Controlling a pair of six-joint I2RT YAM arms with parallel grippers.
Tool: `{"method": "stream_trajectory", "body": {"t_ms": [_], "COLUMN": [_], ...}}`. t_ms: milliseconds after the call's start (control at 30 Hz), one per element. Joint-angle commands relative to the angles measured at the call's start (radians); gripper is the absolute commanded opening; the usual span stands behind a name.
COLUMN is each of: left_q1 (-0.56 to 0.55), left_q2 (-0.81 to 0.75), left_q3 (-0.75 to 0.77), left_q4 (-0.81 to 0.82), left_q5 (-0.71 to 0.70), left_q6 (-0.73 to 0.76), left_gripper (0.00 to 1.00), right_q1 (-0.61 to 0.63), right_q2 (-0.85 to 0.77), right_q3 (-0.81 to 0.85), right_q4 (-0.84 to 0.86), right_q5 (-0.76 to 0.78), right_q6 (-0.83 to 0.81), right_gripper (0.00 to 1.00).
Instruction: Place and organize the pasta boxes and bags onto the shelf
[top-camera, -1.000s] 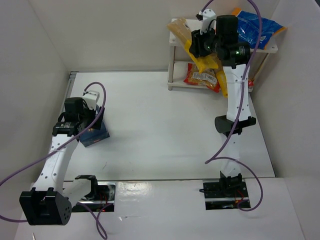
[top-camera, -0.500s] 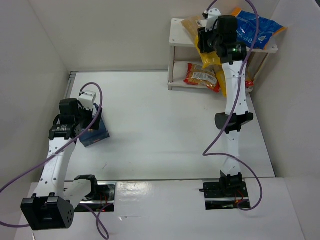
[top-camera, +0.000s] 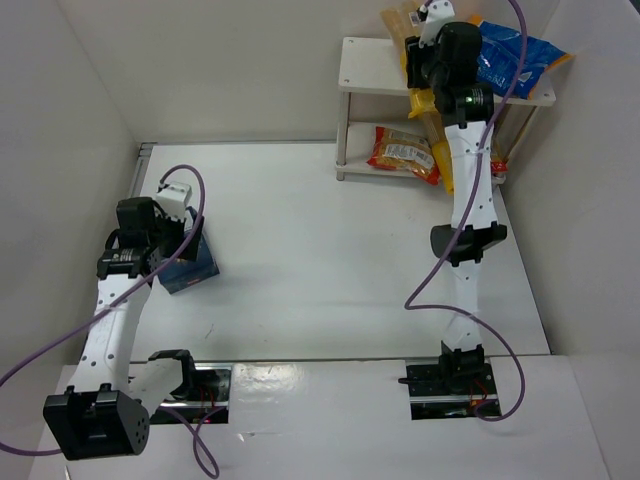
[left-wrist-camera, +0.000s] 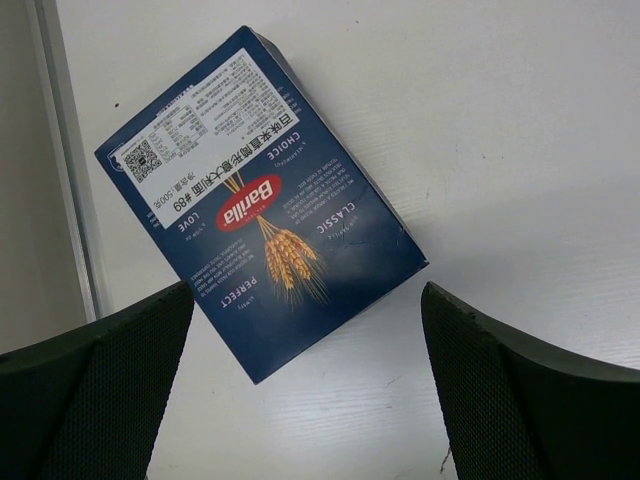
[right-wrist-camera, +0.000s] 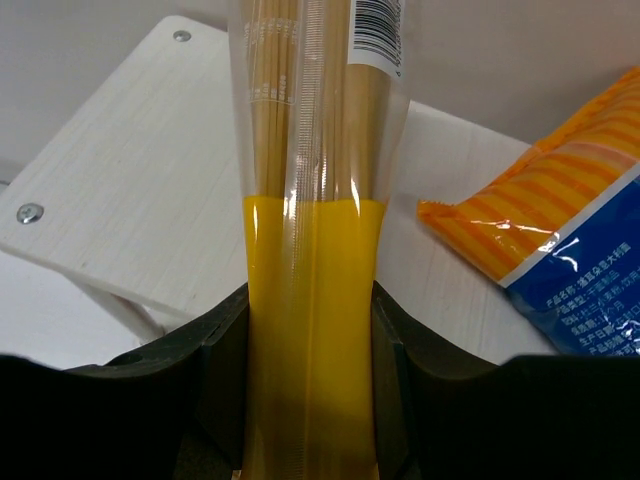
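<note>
Left claw (left-wrist-camera: 305, 300): wide apart, empty, over pasta box (left-wrist-camera: 265, 205).
Right claw (right-wrist-camera: 310, 310): we see it clamping yellow packet (right-wrist-camera: 305, 240) over shelf (right-wrist-camera: 130, 190).

Dark-blue, red-and-white-printed carton (left-wrist-camera: 262, 205); yellow packet (right-wrist-camera: 310, 330); orange-striped blue bag (right-wrist-camera: 560, 250); white shelf (right-wrist-camera: 130, 200)

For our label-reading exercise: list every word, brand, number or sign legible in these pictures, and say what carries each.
"Barilla": red oval on the pasta box.
"CLASSIC", "CHOICE", "PERFECT", "LOVE": same box.
"#89": white sticker on it; remaining sticker print and QR code too small.
Barcode on the yellow packet: digits unreadable.
Print on the blue-and-orange bag: blurred.
</note>
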Motion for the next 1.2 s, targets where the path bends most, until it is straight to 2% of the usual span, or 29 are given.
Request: {"method": "stream_trajectory", "body": {"t_ms": [0, 300, 367, 400, 467, 500, 567, 767, 867, 967, 1167], "left_q1": [0.012, 0.021, 0.021, 0.021, 0.021, 0.021, 0.021, 0.021, 0.021, 0.021, 0.021], "left_q2": [0.001, 0.001, 0.010, 0.010, 0.021, 0.021, 0.021, 0.021, 0.021, 0.010, -0.022], "left_q3": [-0.006, -0.006, -0.006, -0.006, -0.006, -0.006, -0.006, -0.006, -0.006, -0.006, -0.006], "left_q4": [0.002, -0.007, -0.007, -0.007, -0.007, -0.007, -0.007, -0.007, -0.007, -0.007, -0.007], "left_q5": [0.032, 0.052, 0.052, 0.052, 0.052, 0.061, 0.061, 0.061, 0.061, 0.061, 0.061], "left_q6": [0.011, 0.020, 0.020, 0.030, 0.030, 0.030, 0.030, 0.030, 0.030, 0.030, 0.011], "left_gripper": [1.00, 1.00, 1.00, 1.00, 1.00, 1.00, 1.00, 1.00, 1.00, 1.00, 1.00], "right_q1": [-0.007, -0.016, -0.016, -0.016, -0.016, -0.025, -0.025, -0.025, -0.025, 0.000, 0.062], "right_q2": [-0.004, 0.057, 0.069, 0.078, 0.088, 0.088, 0.088, 0.075, 0.022, -0.041, -0.135], "right_q3": [0.065, 0.065, 0.065, 0.065, 0.065, 0.065, 0.065, 0.065, 0.065, 0.065, 0.065], "right_q4": [0.282, 0.403, 0.427, 0.428, 0.428, 0.428, 0.428, 0.428, 0.383, 0.299, 0.018], "right_q5": [0.047, 0.082, 0.091, 0.091, 0.091, 0.102, 0.102, 0.114, 0.053, -0.017, -0.224], "right_q6": [-0.012, -0.041, -0.041, -0.041, -0.041, -0.032, -0.032, -0.012, 0.014, 0.024, 0.027], "right_gripper": [0.00, 0.01, 0.12, 0.27, 0.48, 0.74, 0.84, 0.98, 1.00, 1.00, 1.00]}}
